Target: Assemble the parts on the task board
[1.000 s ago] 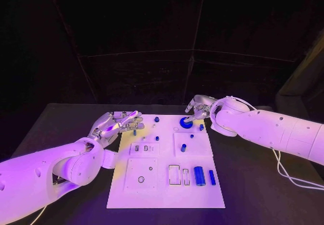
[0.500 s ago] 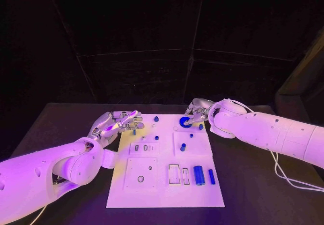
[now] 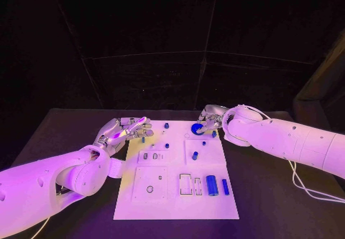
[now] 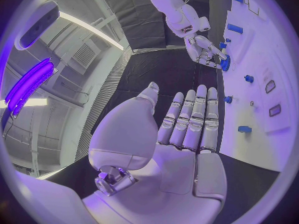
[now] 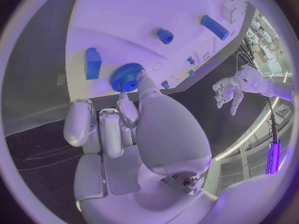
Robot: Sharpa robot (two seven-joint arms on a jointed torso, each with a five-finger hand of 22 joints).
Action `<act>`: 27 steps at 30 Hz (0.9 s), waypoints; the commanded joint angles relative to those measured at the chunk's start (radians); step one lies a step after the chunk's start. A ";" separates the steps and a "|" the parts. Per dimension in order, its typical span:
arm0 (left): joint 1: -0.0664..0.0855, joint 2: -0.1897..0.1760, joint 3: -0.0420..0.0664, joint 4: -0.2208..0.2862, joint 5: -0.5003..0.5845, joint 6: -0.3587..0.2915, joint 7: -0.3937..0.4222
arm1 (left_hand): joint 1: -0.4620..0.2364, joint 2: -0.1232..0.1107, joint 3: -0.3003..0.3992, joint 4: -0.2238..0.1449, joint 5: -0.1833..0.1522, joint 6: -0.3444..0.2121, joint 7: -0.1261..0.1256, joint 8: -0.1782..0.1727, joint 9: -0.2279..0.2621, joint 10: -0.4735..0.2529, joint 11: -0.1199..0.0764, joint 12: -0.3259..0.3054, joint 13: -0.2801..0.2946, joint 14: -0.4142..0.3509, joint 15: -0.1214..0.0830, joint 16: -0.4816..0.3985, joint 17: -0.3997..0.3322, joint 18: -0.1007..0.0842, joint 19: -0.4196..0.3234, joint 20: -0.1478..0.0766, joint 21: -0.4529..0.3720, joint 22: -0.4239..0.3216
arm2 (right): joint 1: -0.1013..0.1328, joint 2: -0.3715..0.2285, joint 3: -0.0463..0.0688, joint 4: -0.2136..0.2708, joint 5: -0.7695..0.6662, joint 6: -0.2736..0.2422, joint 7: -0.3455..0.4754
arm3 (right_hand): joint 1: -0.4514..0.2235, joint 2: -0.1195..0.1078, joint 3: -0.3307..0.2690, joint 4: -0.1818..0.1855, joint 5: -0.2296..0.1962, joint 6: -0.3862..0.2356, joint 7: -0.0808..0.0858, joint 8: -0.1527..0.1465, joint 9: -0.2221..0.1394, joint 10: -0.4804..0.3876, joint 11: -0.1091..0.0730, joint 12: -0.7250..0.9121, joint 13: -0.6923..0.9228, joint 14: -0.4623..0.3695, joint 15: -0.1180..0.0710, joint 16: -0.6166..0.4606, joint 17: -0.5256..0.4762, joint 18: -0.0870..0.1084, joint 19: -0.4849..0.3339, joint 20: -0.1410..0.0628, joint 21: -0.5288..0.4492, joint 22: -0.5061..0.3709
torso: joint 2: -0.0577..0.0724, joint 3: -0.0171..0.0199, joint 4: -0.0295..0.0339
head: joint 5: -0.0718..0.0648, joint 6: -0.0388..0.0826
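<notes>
At the task board's [image 3: 176,199] one o'clock corner, my right hand [image 3: 211,117] has settled, fingertips touching the blue gear [image 3: 196,129], seating it, while my left hand [image 3: 126,130] hovers empty, fingers apart.

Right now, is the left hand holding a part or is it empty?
Empty. The left hand has its fingers straight and side by side with nothing between them or on its palm, and it sits beside the task board.

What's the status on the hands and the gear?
Left hand open, off the board's left edge. Right hand on the blue gear, fingertips touching. Nothing in the way.
</notes>
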 commanded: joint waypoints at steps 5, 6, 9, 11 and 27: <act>0.001 0.000 0.000 0.001 0.000 0.015 0.004 | 0.000 0.011 -0.001 -0.006 0.006 0.001 0.033 -0.004 -0.001 -0.004 0.003 -0.004 -0.001 0.000 0.004 -0.005 -0.001 0.005 0.004 0.001 -0.005 -0.001 | 0.000 0.002 0.000 0.003 -0.022 0.028 0.018 | 0.021 0.008 0.003 -0.016 0.005 0.019 -0.002 0.010 0.002 0.012 -0.003 0.022 0.022 0.057 0.005 0.011 0.009 -0.009 0.007 -0.002 0.008 0.008 | 0.000 -0.0005 0.0001 | 0.000 -0.002; 0.001 0.000 0.000 0.000 0.000 0.015 0.004 | 0.000 0.011 -0.001 -0.006 0.006 0.001 0.033 -0.004 -0.001 -0.004 0.003 -0.004 -0.001 0.000 0.004 -0.005 -0.001 0.005 0.004 0.001 -0.005 -0.001 | 0.000 0.003 0.000 0.003 -0.023 0.029 0.019 | 0.021 0.008 0.003 -0.016 0.005 0.019 -0.002 0.010 0.002 0.012 -0.003 0.022 0.022 0.057 0.005 0.011 0.009 -0.009 0.007 -0.002 0.008 0.008 | 0.000 -0.0004 0.0003 | -0.001 -0.004; 0.001 0.000 0.000 0.000 0.000 0.015 0.003 | 0.000 0.011 -0.001 -0.006 0.006 0.001 0.033 -0.004 -0.001 -0.004 0.003 -0.004 -0.001 0.000 0.004 -0.005 -0.001 0.005 0.004 0.001 -0.005 -0.001 | -0.001 0.003 0.000 0.003 -0.028 0.031 0.019 | 0.022 0.008 0.003 -0.018 0.005 0.020 -0.002 0.010 0.002 0.013 -0.003 0.025 0.024 0.057 0.005 0.011 0.010 -0.010 0.008 -0.002 0.009 0.010 | 0.000 -0.0003 0.0010 | -0.001 -0.004; 0.001 0.000 0.000 0.000 0.000 0.015 0.002 | 0.001 0.013 -0.001 -0.008 0.006 0.001 0.033 -0.005 -0.001 -0.004 0.003 -0.004 -0.001 0.000 0.004 -0.006 -0.002 0.005 0.005 0.001 -0.005 -0.002 | -0.001 0.003 0.000 0.002 -0.033 0.028 0.018 | 0.025 0.011 0.005 -0.022 0.007 0.029 -0.003 0.014 0.002 0.019 -0.004 0.037 0.037 0.057 0.004 0.013 0.014 -0.011 0.011 -0.003 0.012 0.016 | 0.000 -0.0003 0.0011 | -0.001 -0.005; 0.001 -0.002 0.000 0.001 0.000 0.019 -0.001 | 0.001 0.013 -0.001 -0.008 0.006 0.001 0.033 -0.005 -0.001 -0.004 0.003 -0.004 -0.001 0.000 0.004 -0.006 -0.002 0.005 0.005 0.001 -0.005 -0.002 | -0.003 0.005 0.000 0.020 -0.105 -0.124 0.049 | 0.104 0.084 0.160 -0.111 -0.076 0.159 -0.033 0.057 0.007 0.051 -0.031 0.107 0.111 0.062 -0.019 0.028 0.044 -0.021 0.037 -0.023 0.039 0.070 | 0.000 -0.0002 0.0008 | 0.002 -0.006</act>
